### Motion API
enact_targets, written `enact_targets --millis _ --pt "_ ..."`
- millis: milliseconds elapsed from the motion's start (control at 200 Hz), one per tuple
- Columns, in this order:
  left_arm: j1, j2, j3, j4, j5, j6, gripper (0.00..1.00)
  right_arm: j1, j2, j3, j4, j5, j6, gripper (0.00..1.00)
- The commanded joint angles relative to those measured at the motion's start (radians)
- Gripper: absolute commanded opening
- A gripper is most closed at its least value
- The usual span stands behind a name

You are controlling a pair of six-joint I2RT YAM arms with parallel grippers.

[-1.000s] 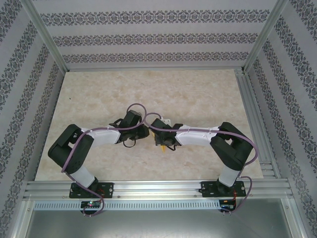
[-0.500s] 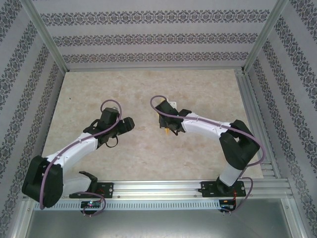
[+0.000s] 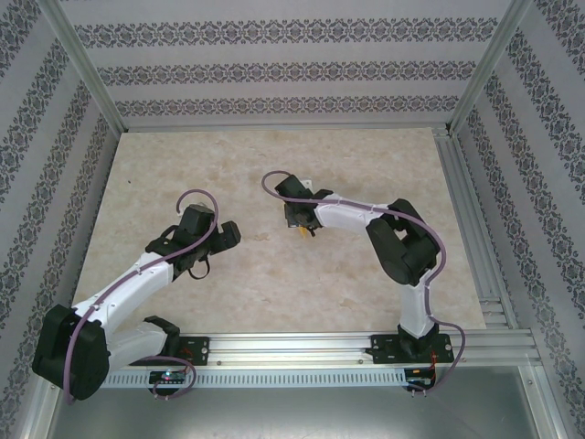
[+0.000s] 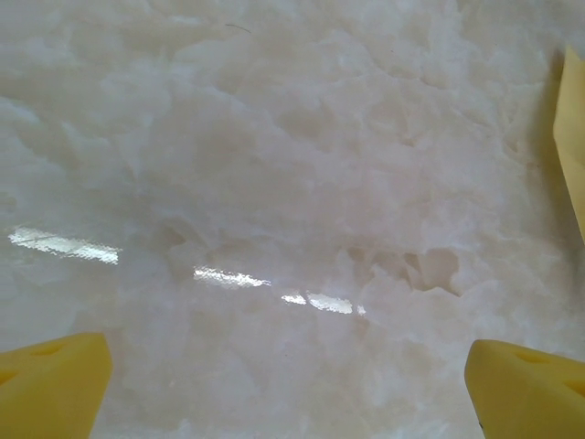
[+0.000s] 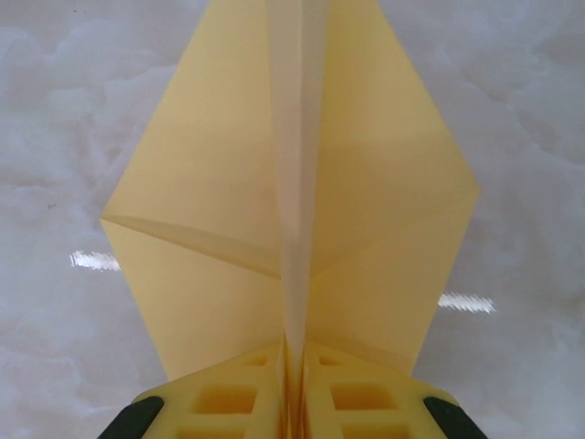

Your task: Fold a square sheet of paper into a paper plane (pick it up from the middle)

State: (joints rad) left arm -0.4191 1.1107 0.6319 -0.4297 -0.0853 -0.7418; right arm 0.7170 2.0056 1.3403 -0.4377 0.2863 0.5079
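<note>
The paper plane [image 5: 291, 183] is clamped along its centre crease in the closed right hand [image 5: 292, 389], with its long axis running up the frame, just above centre in the top view. The left hand [image 4: 291, 389], jaws wide and empty, hovers over the table [image 4: 274, 165]. The plane lies near, to its right.

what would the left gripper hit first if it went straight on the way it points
Probably the bare marble table top: the open left gripper looks down at it with nothing between. The edge of the folded paper sits off to the right of that line.
</note>
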Motion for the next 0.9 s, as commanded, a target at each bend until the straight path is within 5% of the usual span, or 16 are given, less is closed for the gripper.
enact_targets --millis 0,894 --pt "0.014 -0.003 -0.009 -0.024 -0.022 0.013 1.0 -0.012 0.03 0.032 0.029 -0.011 -0.028 0.14" --pt "0.013 0.023 0.016 -0.046 -0.028 0.012 1.0 -0.01 0.063 0.077 -0.01 -0.042 0.006 0.25"
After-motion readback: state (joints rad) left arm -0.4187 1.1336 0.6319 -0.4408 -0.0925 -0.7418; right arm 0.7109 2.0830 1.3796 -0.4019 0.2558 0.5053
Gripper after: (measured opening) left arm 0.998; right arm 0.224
